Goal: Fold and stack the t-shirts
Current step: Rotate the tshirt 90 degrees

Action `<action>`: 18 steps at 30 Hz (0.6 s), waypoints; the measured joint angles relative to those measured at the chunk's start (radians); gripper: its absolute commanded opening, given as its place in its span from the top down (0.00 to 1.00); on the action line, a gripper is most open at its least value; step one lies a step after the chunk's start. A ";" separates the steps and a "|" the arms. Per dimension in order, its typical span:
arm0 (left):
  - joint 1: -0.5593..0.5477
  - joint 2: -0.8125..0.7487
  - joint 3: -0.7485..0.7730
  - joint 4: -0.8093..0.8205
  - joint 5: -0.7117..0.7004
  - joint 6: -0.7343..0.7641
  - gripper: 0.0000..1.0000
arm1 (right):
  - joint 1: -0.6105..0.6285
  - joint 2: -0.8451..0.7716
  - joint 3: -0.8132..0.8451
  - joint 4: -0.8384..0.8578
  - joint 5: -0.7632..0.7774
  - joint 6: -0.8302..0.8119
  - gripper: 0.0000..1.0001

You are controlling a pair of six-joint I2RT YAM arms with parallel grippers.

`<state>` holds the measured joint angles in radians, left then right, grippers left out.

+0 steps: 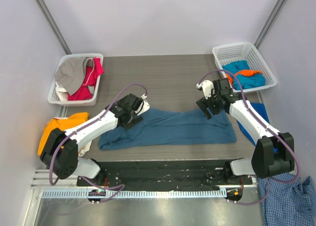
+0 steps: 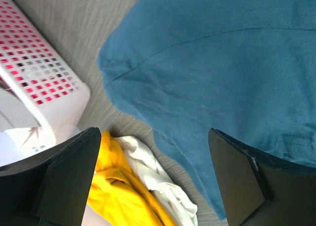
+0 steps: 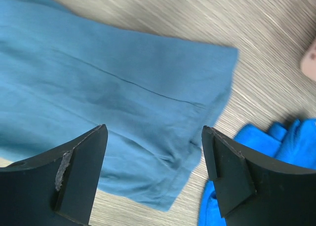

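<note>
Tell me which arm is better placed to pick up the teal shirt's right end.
Probably right: the right gripper, open, hangs above that end of the teal shirt; the left gripper is over the opposite end.

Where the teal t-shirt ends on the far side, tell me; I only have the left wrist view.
Observer: The teal t-shirt lies as a long band across the table, reaching just past the right gripper.
Operator: Report that gripper's jaws.
Observer: Open, nothing between them, shirt beneath.
Operator: Give me the right basket's contents.
Observer: The right basket holds a turquoise garment and an orange garment.
</note>
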<state>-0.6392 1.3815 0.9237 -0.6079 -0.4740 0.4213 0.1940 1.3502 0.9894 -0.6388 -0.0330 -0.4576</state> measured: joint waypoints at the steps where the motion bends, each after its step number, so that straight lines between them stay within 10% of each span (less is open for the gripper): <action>1: 0.000 0.010 -0.001 0.002 0.004 -0.002 0.03 | 0.010 0.001 0.000 -0.001 0.000 0.002 0.14; 18: 0.000 0.196 -0.015 0.029 0.037 -0.025 0.00 | 0.053 0.212 -0.097 0.064 0.003 -0.059 0.11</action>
<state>-0.6392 1.5772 0.9085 -0.5793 -0.4374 0.3962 0.2474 1.5620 0.8928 -0.5751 -0.0303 -0.5163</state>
